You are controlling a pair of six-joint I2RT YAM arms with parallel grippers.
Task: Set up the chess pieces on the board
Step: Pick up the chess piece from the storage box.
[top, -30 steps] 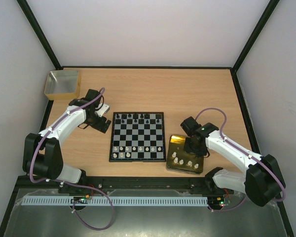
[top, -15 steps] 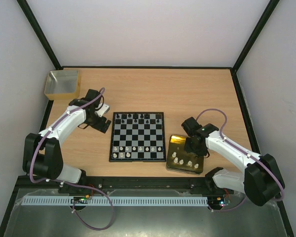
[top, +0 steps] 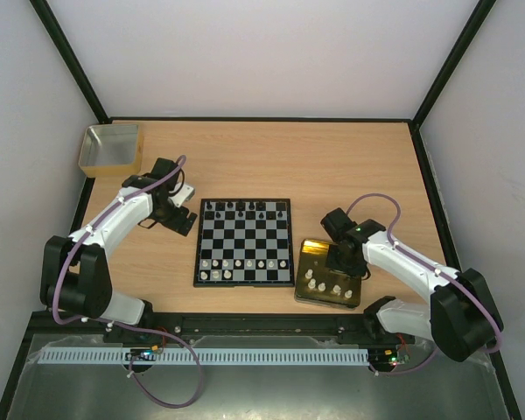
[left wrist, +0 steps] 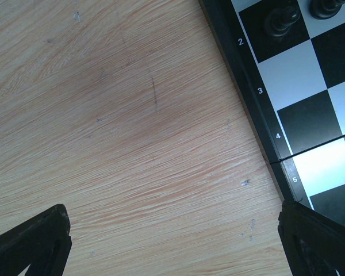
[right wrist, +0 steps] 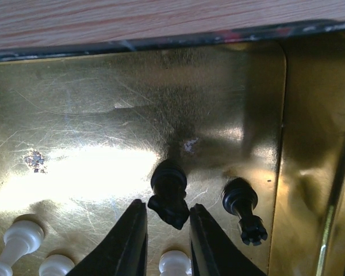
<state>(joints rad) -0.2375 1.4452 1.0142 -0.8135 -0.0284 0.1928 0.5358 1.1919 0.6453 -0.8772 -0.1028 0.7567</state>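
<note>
**Gold tray: right tool set around a black piece**

Landmark: the small black-and-white chequered chessboard (top: 245, 241) in the middle of the wooden tabletop (left wrist: 132, 115).

- The board is partly set. Tiny black figures stand along its far row, and tiny white ones fill its two near rows only in part.
- The shiny gold rectangular tray (right wrist: 75, 115) sits just beside the board's near right corner.
- The tray holds a tiny black chess figure (right wrist: 169, 192) on the side away from the board. A second black figure with a notched crown (right wrist: 244, 210) stands just beside it, and white figures (right wrist: 20, 237) are nearer the arm bases.

Right tool (right wrist: 167, 205): it is over the tray, pointing down, with one finger on each side of the first black figure. The gap is barely wider than the figure. I cannot tell from the wrist view whether the pads are clenched on it or just short of contact.

Key relation: the figure looks upright, base on the tray and head between the fingertips. Its long axis therefore runs along the fingers. My judgement is that a straight lift would clear the notched neighbour, which stands outside the right finger. The destination is towards the board, probably its far rows.

Left tool (left wrist: 172, 206): it is spread wide and grasping nothing, over bare wood just off the board's left border. The right arm is plainly nearer the tray.
</note>
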